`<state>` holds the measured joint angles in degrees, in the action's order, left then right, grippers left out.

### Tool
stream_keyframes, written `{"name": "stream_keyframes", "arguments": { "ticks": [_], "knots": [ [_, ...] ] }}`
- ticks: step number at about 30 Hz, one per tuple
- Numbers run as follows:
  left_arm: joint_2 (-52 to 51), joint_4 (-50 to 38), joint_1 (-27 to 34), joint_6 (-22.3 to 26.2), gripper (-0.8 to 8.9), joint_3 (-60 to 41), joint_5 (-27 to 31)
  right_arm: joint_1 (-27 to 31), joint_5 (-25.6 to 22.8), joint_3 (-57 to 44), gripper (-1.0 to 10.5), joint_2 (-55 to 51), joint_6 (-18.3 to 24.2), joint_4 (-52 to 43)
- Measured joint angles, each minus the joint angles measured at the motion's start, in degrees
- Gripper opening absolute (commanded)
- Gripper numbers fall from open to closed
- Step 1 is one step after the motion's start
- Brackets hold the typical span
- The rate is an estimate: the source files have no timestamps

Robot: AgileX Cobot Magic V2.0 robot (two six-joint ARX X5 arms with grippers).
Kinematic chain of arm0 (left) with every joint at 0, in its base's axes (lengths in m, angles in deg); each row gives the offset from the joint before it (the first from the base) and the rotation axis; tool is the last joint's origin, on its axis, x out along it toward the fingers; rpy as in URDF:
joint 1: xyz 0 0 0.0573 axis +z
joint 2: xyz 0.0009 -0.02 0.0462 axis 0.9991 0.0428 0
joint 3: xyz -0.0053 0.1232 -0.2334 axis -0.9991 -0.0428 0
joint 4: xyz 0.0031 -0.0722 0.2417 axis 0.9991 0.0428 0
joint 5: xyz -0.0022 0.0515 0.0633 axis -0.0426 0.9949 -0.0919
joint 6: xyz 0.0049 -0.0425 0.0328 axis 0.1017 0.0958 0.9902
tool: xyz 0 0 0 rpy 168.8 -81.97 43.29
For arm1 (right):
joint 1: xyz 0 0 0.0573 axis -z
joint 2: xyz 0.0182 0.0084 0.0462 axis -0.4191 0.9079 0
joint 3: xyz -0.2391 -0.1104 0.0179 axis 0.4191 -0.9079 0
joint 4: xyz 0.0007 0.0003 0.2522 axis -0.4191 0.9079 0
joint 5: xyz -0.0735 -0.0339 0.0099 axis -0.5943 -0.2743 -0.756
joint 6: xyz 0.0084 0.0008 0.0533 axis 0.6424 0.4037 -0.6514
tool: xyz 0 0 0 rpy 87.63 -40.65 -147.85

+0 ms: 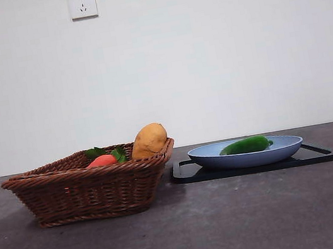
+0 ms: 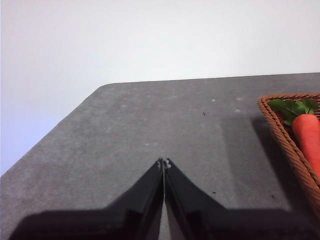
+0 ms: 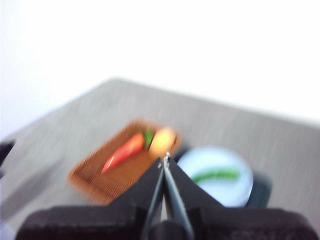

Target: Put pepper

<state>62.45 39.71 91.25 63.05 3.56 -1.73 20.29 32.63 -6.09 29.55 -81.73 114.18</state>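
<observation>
On the blue plate (image 1: 205, 154), atop the black tray (image 1: 315, 156), was where your pepper (image 1: 245, 146) lay. Both your left gripper (image 2: 164, 163) and right gripper (image 3: 165, 159) were pressed together, empty, well clear of it.

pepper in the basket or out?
Out. The pepper lies on the blue plate, beside the basket.

A: Item one, the surface?

B: Table (image 1: 247, 226), dark grey, matte, lightly speckled, with a rounded corner (seen from the left wrist).

A: Directly on it?

B: Two entries. Wicker basket (image 1: 88, 192), brown, woven, toward the front view's left. Black tray (image 1: 315, 156), flat, just beside the basket on the other side, apparently not touching it.
</observation>
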Motion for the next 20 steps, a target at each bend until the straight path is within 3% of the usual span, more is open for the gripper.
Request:
{"name": "stream_keyframes", "arguments": {
  "ticks": [2,10,15,20],
  "knots": [
    [0.0,0.0,0.0,0.0,0.08,0.0,0.02,0.0,0.0,-10.62,0.1,-5.31,-0.26,-10.58],
    [0.0,0.0,0.0,0.0,0.08,0.0,0.02,0.0,-0.2,-40.22,0.1,-19.12,-0.87,-36.5],
    [0.0,0.0,0.0,0.0,0.08,0.0,0.02,0.0,-0.5,-54.53,0.1,-24.98,-1.01,-44.37],
    [0.0,0.0,0.0,0.0,0.08,0.0,0.0,0.0,-7.58,-63.87,0.1,-28.98,-2.56,-47.32]
  ]
}}
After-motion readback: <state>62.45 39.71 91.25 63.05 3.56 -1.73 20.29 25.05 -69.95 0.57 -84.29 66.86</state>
